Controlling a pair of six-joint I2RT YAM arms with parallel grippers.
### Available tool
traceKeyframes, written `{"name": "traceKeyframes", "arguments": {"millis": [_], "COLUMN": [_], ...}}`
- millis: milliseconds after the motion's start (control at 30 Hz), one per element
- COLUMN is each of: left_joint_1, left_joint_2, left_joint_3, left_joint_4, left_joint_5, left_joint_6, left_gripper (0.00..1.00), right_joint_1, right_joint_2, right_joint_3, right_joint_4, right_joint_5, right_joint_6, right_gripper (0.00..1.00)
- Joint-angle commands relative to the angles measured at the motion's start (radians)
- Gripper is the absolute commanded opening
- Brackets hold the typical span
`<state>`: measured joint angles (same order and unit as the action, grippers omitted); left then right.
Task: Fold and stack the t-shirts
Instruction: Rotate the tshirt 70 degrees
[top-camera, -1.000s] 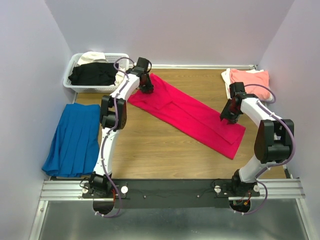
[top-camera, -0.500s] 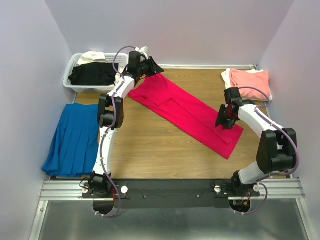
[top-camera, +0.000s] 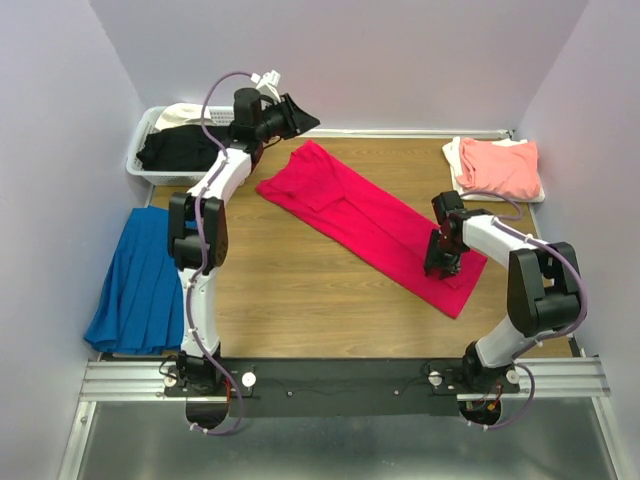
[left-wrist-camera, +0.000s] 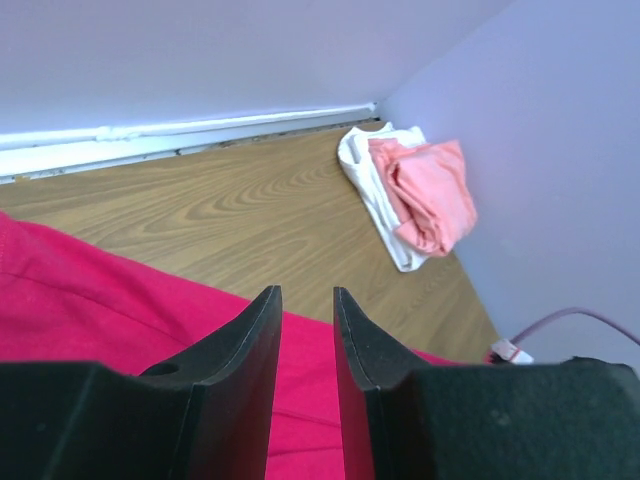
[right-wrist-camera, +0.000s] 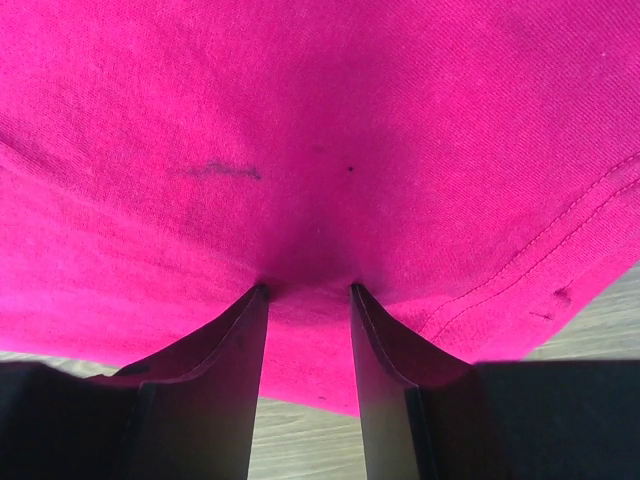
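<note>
The crimson-red t-shirt (top-camera: 360, 215) lies as a long diagonal strip across the table; it also shows in the left wrist view (left-wrist-camera: 90, 300) and fills the right wrist view (right-wrist-camera: 320, 120). My left gripper (top-camera: 305, 122) (left-wrist-camera: 306, 292) is raised near the back wall above the shirt's far end, slightly open and empty. My right gripper (top-camera: 440, 262) (right-wrist-camera: 307, 290) is open, its tips pressed down into the shirt near its hem at the near right end, and the cloth puckers there. A folded salmon-pink t-shirt (top-camera: 498, 165) (left-wrist-camera: 430, 190) lies on a white one (left-wrist-camera: 365, 165) at the back right.
A white lattice basket (top-camera: 140, 160) at the back left holds a black t-shirt (top-camera: 185, 148) and a cream one (top-camera: 185, 113). A blue pleated cloth (top-camera: 140, 275) lies along the left side. Walls close in the back and both sides.
My left gripper left the red shirt's far corner and rose toward the back wall. My right gripper moved left and nearer along the shirt's near end.
</note>
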<state>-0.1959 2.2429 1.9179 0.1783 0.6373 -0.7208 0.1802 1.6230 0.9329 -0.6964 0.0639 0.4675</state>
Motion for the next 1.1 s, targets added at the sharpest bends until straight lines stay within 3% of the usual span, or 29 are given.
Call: {"name": "traceKeyframes", "arguments": {"millis": [0,167,400,433,800,933,1067], "left_joint_1": [0.004,0.004,0.001,0.001,-0.053,-0.105,-0.193], "left_joint_2": [-0.155,-0.226,-0.278,-0.281,-0.206,-0.134,-0.076], "left_joint_3": [-0.046,-0.042,-0.065,-0.065,-0.020,0.007,0.027], "left_joint_4": [-0.123,-0.316,-0.447,-0.456,-0.643,-0.697,-0.721], "left_joint_5": [0.028,0.028,0.028,-0.451,-0.629,-0.702,-0.789], "left_joint_6": [-0.002,-0.002,-0.002,0.331,0.317,0.325,0.325], "left_gripper": [0.36,0.36,0.36,0.37,0.36,0.34,0.34], "right_joint_1": [0.044,0.123,0.367,0.393,0.833,0.924,0.946], "right_joint_2": [0.046,0.017,-0.025,-0.022,0.202,0.300,0.281], "right_joint_3": [-0.074,-0.126,-0.175,-0.172,0.030,0.141,0.190], "right_joint_4": [0.001,0.000,0.001,0.001,0.000,-0.037,-0.069], "right_joint_5": [0.001,-0.038,-0.041,-0.041,-0.018,0.010,0.062], "right_joint_6": [0.059,0.144,0.316,0.353,0.528,0.513,0.497], "right_gripper": [0.47,0.47,0.47,0.47,0.47,0.47,0.47]}}
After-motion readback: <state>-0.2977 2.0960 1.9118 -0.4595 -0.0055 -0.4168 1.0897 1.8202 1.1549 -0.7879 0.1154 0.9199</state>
